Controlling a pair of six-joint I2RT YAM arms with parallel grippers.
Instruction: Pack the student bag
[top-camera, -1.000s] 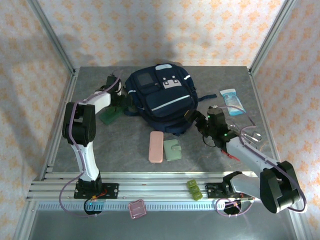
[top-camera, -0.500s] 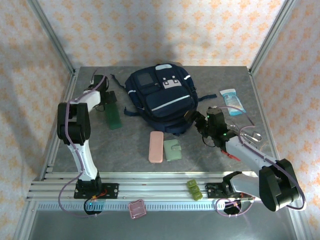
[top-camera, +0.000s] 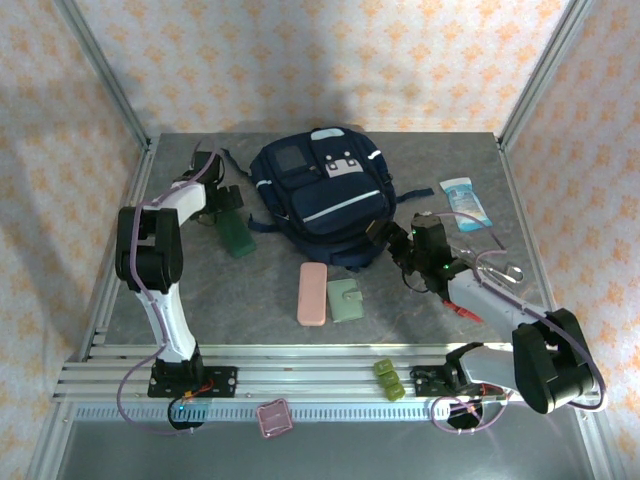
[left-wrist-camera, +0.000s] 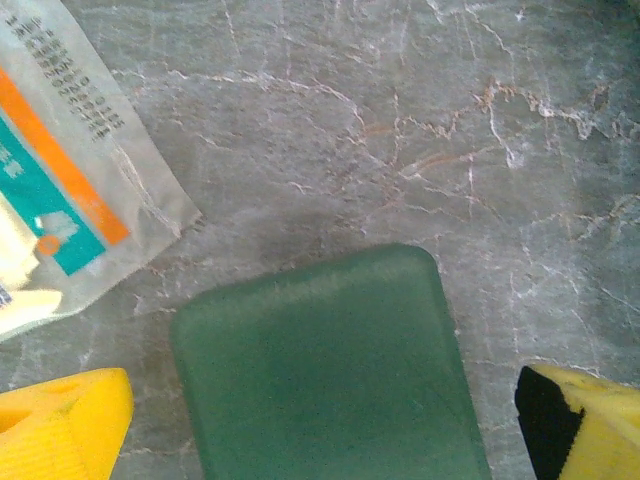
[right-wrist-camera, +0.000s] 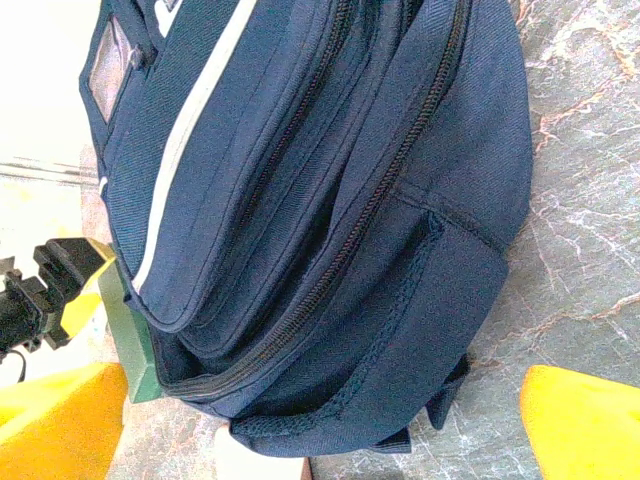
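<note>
Early step: student bag (top-camera: 318, 195) looks zipped. My left hand (left-wrist-camera: 320, 430) wide above green case (left-wrist-camera: 320, 350), right hand (top-camera: 385, 238) wide beside bag. Next: unzip.

We're right up against the bag (right-wrist-camera: 330, 200) here, zips shut, white stripe running up to the top left. The right gripper (right-wrist-camera: 320, 430) has its yellow fingers (right-wrist-camera: 585, 420) spread wide at the bottom corners. A green case (right-wrist-camera: 130, 340) touches the bag's left edge, and there's marbled table (right-wrist-camera: 590, 200) on the right.
</note>
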